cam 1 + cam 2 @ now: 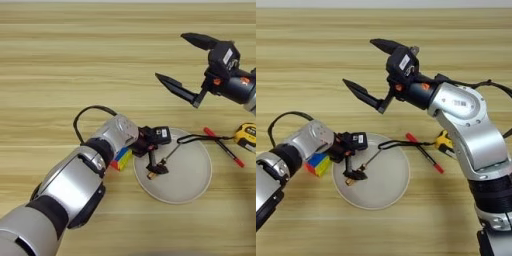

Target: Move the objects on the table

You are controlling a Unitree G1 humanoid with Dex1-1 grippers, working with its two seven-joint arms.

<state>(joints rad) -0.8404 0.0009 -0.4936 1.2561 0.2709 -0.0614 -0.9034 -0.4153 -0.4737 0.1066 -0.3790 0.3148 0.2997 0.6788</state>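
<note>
The left end effector (152, 167) sits open at the thin wooden-handled tool (167, 155) over the smooth round off-white plate (192, 187). The right end effector (368, 67) hovers above the plank-grained bench (75, 60), its tapered black fingers spread wide. A glossy multicoloured cube (318, 164) sits beside the plate's left rim.

Table (75, 60): light wood with horizontal plank grain in alternating pale and tan bands. Plate (192, 180): plain off-white, no pattern. Puzzle cube (121, 158): multicoloured faces showing yellow, blue, green and red squares. Pen (223, 147): red at both ends with a dark middle section. Tape measure (247, 135): yellow with black parts. Tool (159, 167): brownish handle end, thin shaft. Left gripper (152, 162) and right gripper (182, 62): black fingers; arms silver with black joints, orange accents at the right wrist.
</note>
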